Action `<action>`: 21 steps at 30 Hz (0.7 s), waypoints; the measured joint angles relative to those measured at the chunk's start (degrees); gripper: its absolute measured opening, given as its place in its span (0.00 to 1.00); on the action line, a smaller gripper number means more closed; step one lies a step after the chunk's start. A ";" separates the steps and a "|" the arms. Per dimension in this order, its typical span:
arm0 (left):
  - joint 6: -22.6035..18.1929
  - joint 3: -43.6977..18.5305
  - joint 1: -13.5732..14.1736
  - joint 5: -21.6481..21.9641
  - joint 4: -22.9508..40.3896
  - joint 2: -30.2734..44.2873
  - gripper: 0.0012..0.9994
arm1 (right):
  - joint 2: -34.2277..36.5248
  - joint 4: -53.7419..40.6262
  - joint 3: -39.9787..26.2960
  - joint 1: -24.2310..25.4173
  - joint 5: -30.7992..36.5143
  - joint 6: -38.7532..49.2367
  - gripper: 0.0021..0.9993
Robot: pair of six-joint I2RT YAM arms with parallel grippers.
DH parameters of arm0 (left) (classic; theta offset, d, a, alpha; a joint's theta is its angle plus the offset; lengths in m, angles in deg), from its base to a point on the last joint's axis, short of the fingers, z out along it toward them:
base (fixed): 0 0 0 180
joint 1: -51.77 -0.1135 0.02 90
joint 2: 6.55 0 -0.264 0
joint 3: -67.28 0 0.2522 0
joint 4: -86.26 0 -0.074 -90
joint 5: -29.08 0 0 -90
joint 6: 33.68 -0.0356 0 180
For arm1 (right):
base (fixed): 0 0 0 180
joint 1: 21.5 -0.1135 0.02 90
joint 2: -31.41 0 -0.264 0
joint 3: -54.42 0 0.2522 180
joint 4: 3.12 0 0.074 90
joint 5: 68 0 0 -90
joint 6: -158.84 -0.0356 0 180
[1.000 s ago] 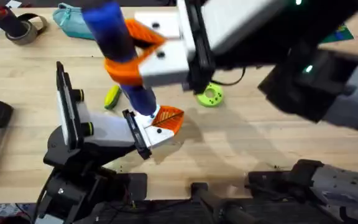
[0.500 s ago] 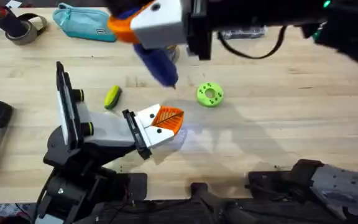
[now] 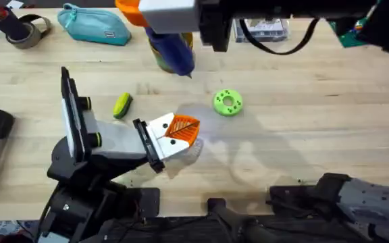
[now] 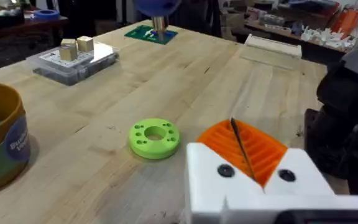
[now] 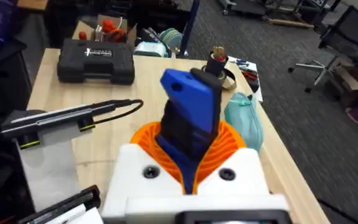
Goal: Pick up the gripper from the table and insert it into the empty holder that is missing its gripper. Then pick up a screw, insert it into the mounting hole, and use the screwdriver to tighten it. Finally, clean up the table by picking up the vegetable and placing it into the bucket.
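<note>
While clamped in the right claw [image 5: 188, 165], blue screwdriver [image 3: 171, 50], tip down.

The right arm reaches across the top of the overhead view, its gripper [image 3: 155, 15] raised high and clamped on the blue screwdriver [image 3: 172, 50]. The left arm lies low on the table, its gripper [image 3: 174, 131] pointing right.

A light wooden table [image 3: 302, 135] carries a yellow-green vegetable [image 3: 121, 105], a lime-green disc with holes [image 3: 227, 102], a teal zip pouch [image 3: 93, 25], a tape roll [image 3: 26, 32] and a clear plastic box [image 4: 73, 59].
</note>
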 joint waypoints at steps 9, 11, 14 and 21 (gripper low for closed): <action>0.02 0.00 0.00 0.00 0.02 0.01 0.01 | 0.00 0.47 0.00 -0.20 0.00 0.11 0.04; 0.02 0.00 0.00 0.00 0.02 0.01 0.01 | 0.00 0.47 0.00 -0.20 0.00 0.11 0.04; 0.02 0.00 0.00 0.00 0.02 0.01 0.01 | 0.00 0.47 0.00 -0.20 0.00 0.11 0.04; 0.02 0.00 0.00 0.00 0.02 0.01 0.01 | 0.00 0.47 0.00 -0.20 0.00 0.11 0.04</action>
